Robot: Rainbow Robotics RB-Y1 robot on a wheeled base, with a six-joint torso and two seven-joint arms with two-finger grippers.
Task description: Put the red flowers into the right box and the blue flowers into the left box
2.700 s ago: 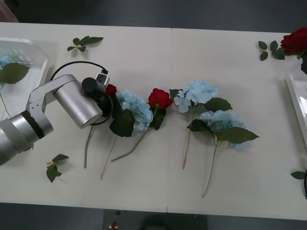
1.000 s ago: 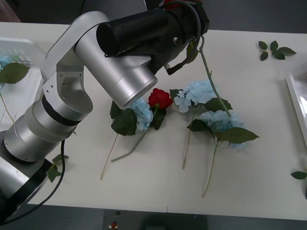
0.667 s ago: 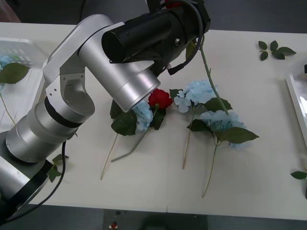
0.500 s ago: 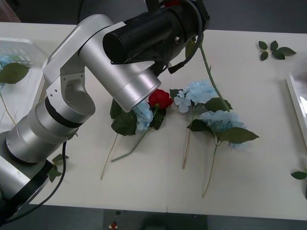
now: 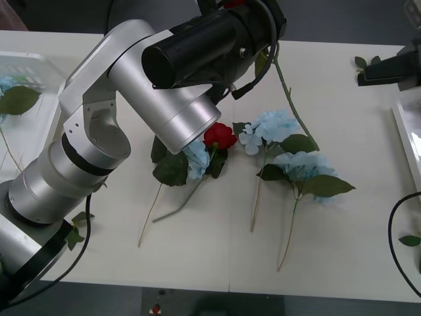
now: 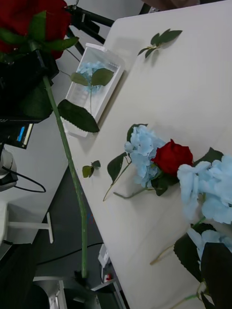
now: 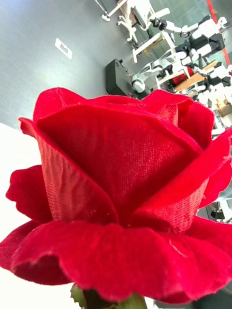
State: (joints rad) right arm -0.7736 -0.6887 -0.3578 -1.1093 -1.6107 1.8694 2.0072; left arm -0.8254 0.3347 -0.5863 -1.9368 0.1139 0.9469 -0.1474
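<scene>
My left arm is raised high over the table, and its gripper [image 5: 247, 8] [image 6: 26, 72] is shut on a red rose [image 7: 121, 193] [image 6: 29, 19] just under the bloom. The long stem [image 5: 289, 105] [image 6: 72, 169] hangs down over the table. Another red rose [image 5: 219, 135] [image 6: 171, 157] lies mid-table among three blue flowers [image 5: 273, 125] [image 5: 302, 164] [image 5: 194, 155]. The left box [image 5: 56, 72] [image 6: 111, 58] holds a blue flower [image 6: 92, 72]. A strip of the right box [image 5: 404, 138] shows at the right edge. My right gripper [image 5: 388, 69] hovers at the far right, above that box.
Loose leaf sprigs lie near the front left [image 5: 75, 234] and at the right edge [image 5: 409, 240]. A black cable [image 5: 395, 224] loops in at the front right. The flowers' stems reach toward the table's front edge.
The left arm has lifted a rose off the table and swung it up toward the back middle. In the last half second the right gripper has come into view at the far right.
</scene>
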